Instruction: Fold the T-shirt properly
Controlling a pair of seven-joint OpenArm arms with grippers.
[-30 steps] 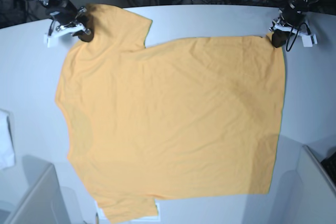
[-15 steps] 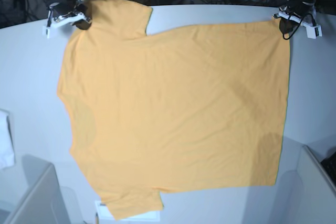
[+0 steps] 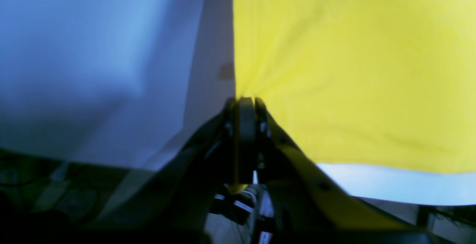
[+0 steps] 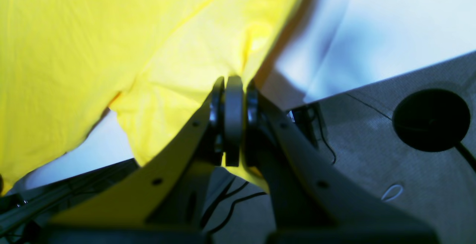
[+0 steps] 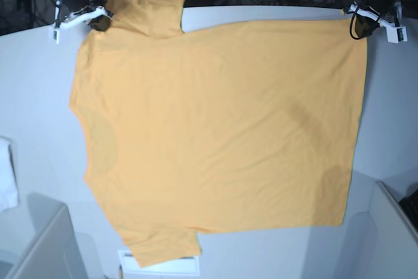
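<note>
The T-shirt [image 5: 215, 129] is spread out with its far edge held up above the white table [image 5: 32, 96] and its near part lying on it, collar side toward base-view left, hem along the right edge, one sleeve at the far top, the other at the near bottom. Compared with a second ago, the whole sheet has been dragged toward the far edge of the table: the far sleeve now hangs right at the table's back rim and the hem corner sits further back and further out. Cloth looks tauter, fewer wrinkles across the middle. My read: this is a stretch-and-flatten pull, not a fold yet; folding itself is still to come.

The right gripper [image 5: 91, 17], at base-view top left, is clamped on the shirt near the far sleeve and shoulder; the wrist view shows the jaws pinched together with yellow fabric between them [image 4: 232, 87]. The left gripper [image 5: 366, 21], at top right, is likewise closed on the far hem corner [image 3: 243, 100].

White cloth [image 5: 6, 174] sits at the left edge, apart from the shirt, untouched.
</note>
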